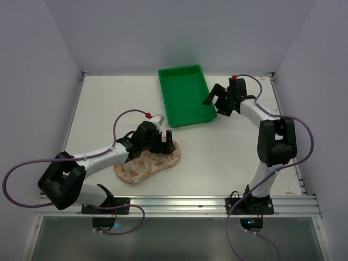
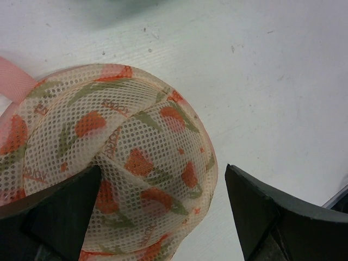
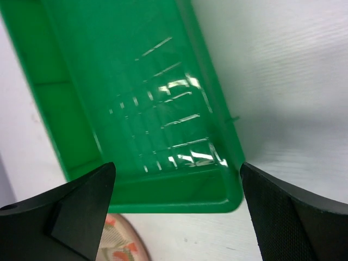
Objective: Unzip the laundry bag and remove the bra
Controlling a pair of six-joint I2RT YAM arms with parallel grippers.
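Observation:
The laundry bag [image 1: 145,164], a peanut-shaped pink case with orange-red flowers, lies on the white table in front of the left arm and looks closed. My left gripper [image 1: 166,145] is open and low over its far right lobe. In the left wrist view the mesh lobe [image 2: 125,157] fills the space between the fingers [image 2: 261,212], and a pink strap [image 2: 16,81] shows at the left edge. My right gripper [image 1: 216,103] is open and empty above the green tray's near right corner. No bra shows.
The green plastic tray [image 1: 185,92] stands at the back centre, empty; its near rim [image 3: 179,205] lies between my right fingers. A corner of the bag [image 3: 119,244] shows below it. White walls enclose the table on three sides.

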